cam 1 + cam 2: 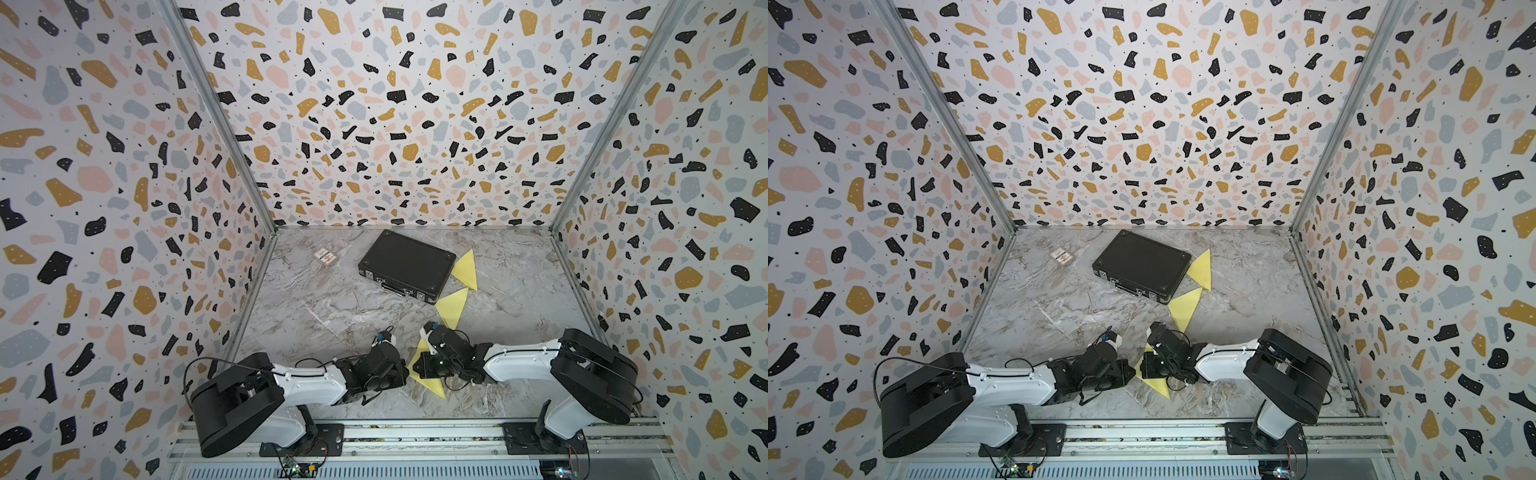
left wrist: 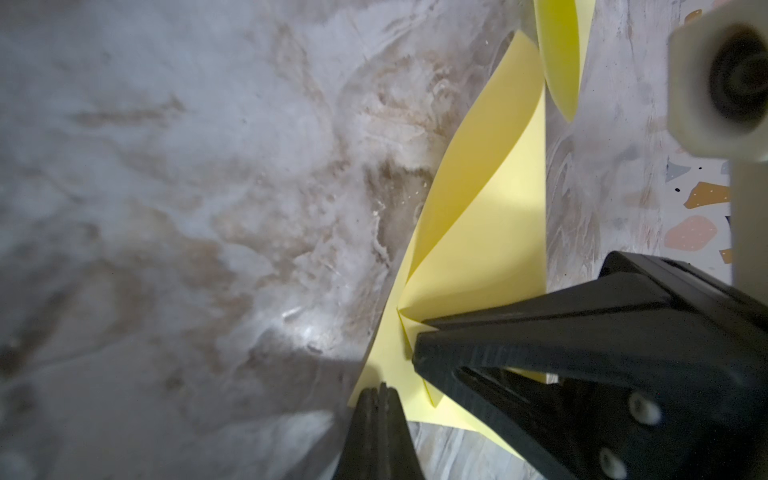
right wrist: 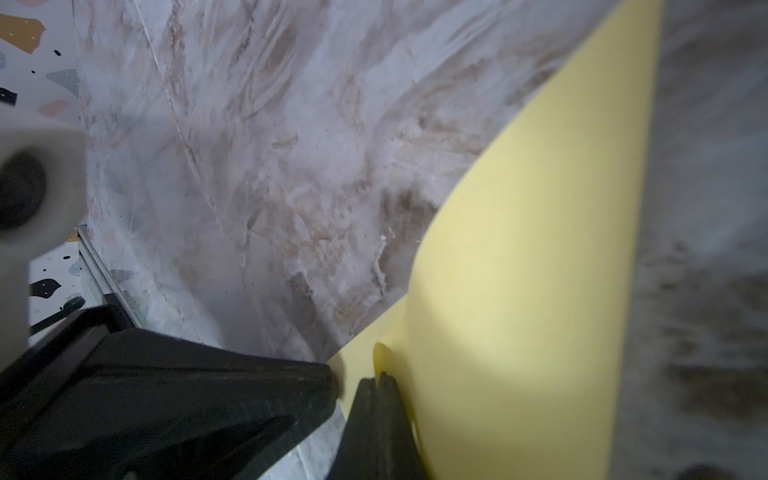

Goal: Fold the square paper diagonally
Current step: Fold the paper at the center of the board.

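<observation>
Two arms meet over the yellow square paper point(image 1: 434, 387) at the front middle of the marble tabletop point(image 1: 316, 307), just ahead of the front rail point(image 1: 415, 434). The right gripper point(image 3: 380, 384) is clamped tight on part of the sheet, which curls up around its tips and rises off the surface in a loose, uncreased half-fold. In the left wrist view, soft ridges in the paper fan out from that pinch. The left gripper point(image 2: 379, 392) is closed too, its tips resting at the sheet's near edge (whether any paper is caught between them cannot be told), and the two claws sit just beside each other. Farther back, two folded yellow sheets lie flat. The nearer triangle point(image 1: 453, 308) lies between the arms and a shut black case point(image 1: 405, 266), and the farther triangle point(image 1: 466, 270) rests against the case's right side. A small printed packet point(image 1: 325, 257) lies to the left of the case, toward the back of the table.
</observation>
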